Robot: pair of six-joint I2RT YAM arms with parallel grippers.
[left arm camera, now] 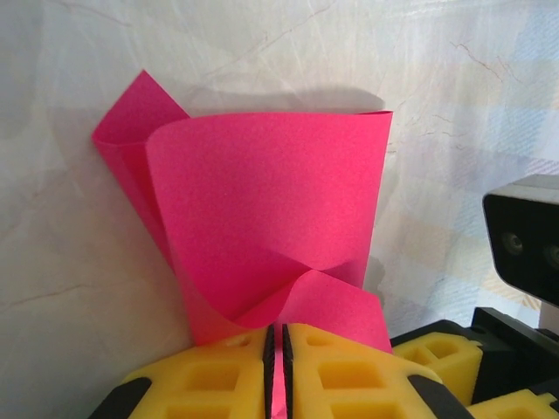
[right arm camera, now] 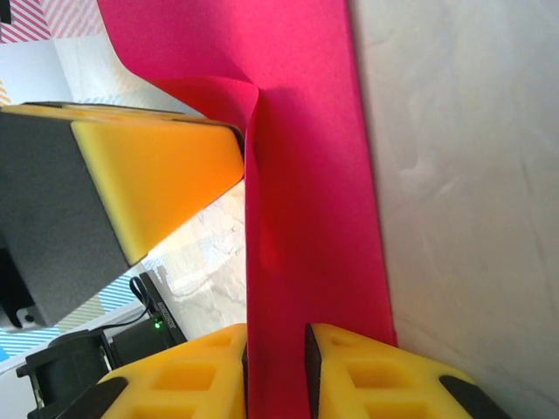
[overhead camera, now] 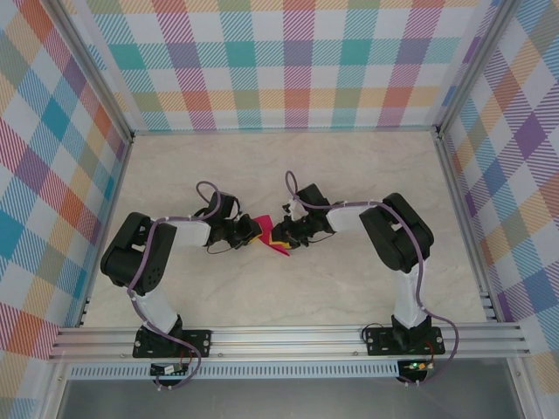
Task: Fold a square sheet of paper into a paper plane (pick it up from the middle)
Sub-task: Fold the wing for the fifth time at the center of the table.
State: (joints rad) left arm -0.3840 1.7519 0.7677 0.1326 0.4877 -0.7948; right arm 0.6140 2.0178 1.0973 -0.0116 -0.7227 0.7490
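Paper sheet [left arm camera: 271,218], thin, light and floppy, curls mid-table [overhead camera: 349,288] between both arms. The left gripper [left arm camera: 277,336] pinches its edge. The right gripper [right arm camera: 276,340] straddles it, grip unclear. Creased edges likely hold best.

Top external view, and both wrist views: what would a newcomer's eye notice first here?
The bright magenta sheet of paper, curled and bent, lies at the middle of the pale table. The left pincer pinches one edge of it, while the paper also runs through the parted right pincer.
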